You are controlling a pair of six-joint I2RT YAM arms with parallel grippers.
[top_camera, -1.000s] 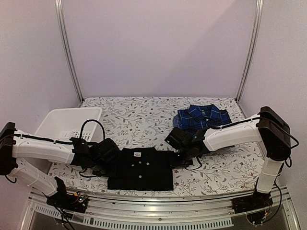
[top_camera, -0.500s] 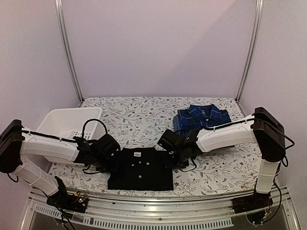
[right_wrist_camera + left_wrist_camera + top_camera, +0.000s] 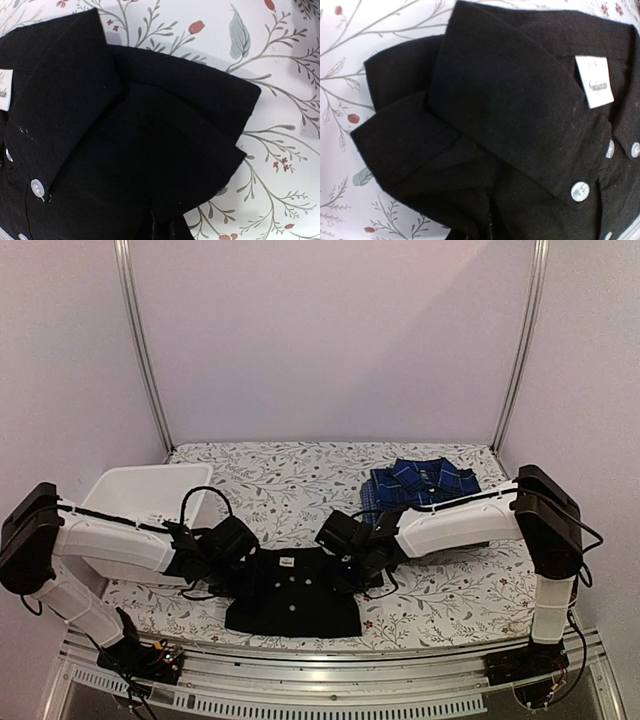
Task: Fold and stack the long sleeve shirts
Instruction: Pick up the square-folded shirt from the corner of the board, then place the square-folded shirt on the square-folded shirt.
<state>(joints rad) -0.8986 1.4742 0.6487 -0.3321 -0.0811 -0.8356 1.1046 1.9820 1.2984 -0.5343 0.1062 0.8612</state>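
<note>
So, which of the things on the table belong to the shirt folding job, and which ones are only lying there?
Part of the job:
- black shirt, folded, at the near edge between the two arms
- plaid shirt, blue and navy, folded, at the far right

Only lying about:
- white basket, at the left side, no shirt seen in it

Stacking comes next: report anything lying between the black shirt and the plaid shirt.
Nothing lies on the table between the black shirt and the plaid shirt; only the right arm reaches across that gap. The white basket sits off to the left.
</note>
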